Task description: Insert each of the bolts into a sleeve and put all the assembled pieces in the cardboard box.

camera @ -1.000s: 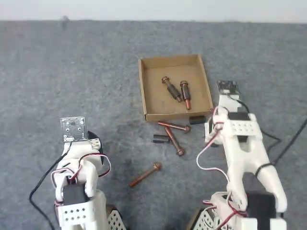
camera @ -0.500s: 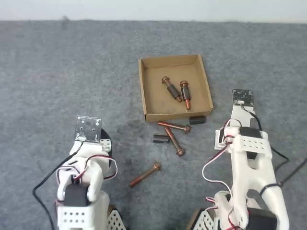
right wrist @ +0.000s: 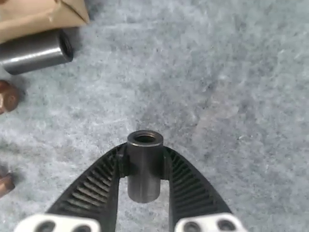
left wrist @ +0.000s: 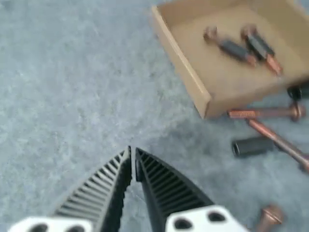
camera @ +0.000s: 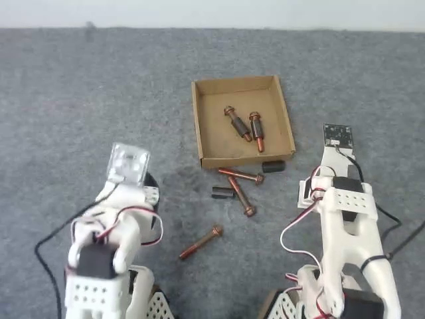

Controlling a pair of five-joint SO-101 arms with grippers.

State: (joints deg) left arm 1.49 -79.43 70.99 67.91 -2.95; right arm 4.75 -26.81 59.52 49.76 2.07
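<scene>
Right end effector (right wrist: 144,157) is pinching a steel sleeve (right wrist: 144,170) mid-body, near the cardboard box (camera: 197,126). Sleeve is likely rigid, smooth and slippery. Left end effector (left wrist: 133,162) is sitting pressed together, empty.

Soft, even light; faint shadows

On the grey carpet (camera: 80,86), three bolts (camera: 200,242) and two tubes (camera: 223,192) lie between the left gripper (left wrist: 133,159) and right gripper (right wrist: 145,169), a box (camera: 199,126) just beyond
</scene>
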